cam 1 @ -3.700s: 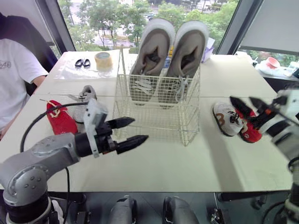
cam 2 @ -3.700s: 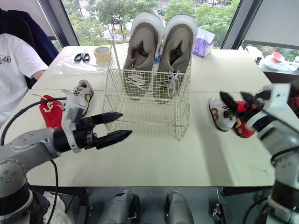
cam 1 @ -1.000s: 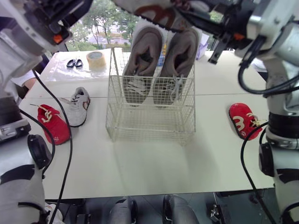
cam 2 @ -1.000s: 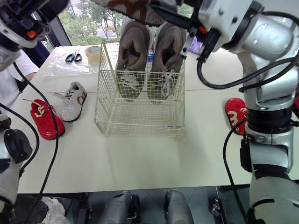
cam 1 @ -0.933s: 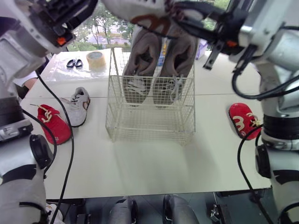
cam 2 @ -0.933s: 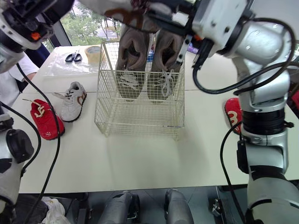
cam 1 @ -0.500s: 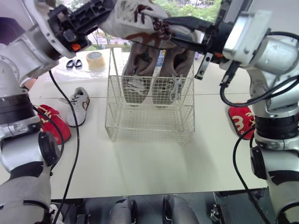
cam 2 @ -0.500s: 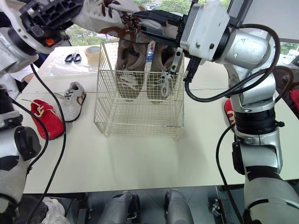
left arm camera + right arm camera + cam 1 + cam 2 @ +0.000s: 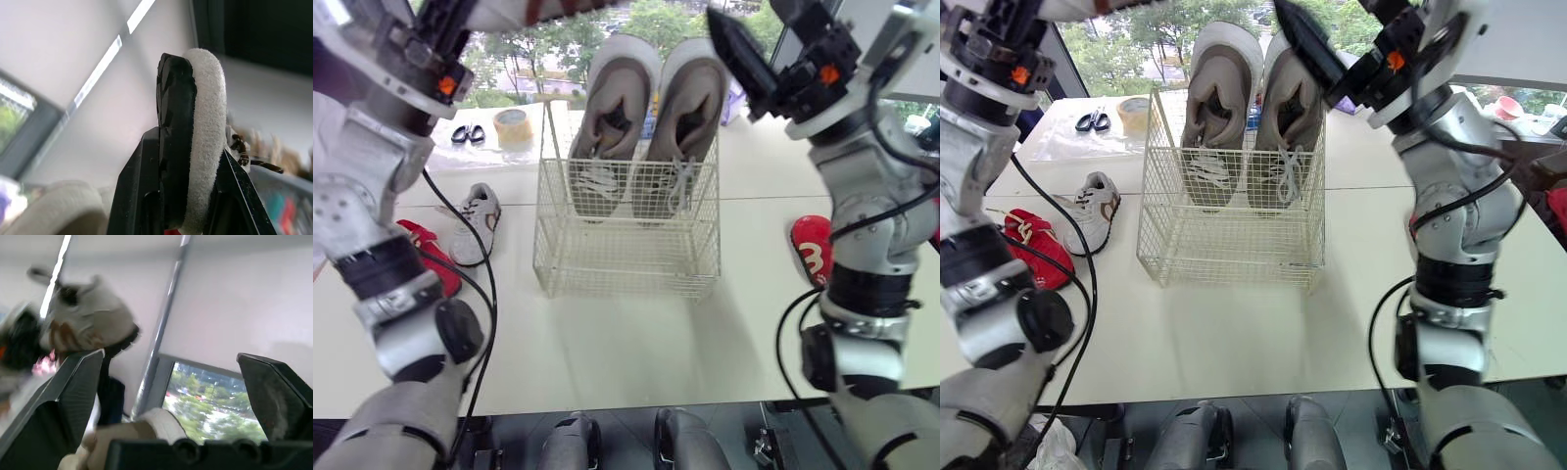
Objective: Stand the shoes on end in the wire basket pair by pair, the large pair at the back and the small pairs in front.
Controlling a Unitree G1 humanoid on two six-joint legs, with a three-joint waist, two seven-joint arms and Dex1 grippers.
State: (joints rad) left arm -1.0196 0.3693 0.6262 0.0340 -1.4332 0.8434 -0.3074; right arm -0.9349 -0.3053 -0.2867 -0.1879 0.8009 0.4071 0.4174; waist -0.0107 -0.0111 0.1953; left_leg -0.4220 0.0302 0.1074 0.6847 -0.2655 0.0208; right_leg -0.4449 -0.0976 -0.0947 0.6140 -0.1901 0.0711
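Large shoes (image 9: pixel 690 108) upright in wire basket (image 9: pixel 626 259), toes down, left claw (image 9: pixel 195 142) clamping small white shoe (image 9: pixel 208 98), right claw (image 9: pixel 170 362) wide open

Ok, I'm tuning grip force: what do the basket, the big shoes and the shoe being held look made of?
Wire basket: thin metal wire grid, cream coating, probably rigid. Large shoes: matte grey-brown uppers, suede or fabric; thick white rubbery-looking soles. Small shoe clamped in the left end effector: white, fuzzy edge, felt-like or foam.

Wire basket (image 9: pixel 626 257): cream coated metal. Large shoes (image 9: pixel 619 98): matt grey suede. Small shoe (image 9: pixel 208 127) upper: fuzzy white.
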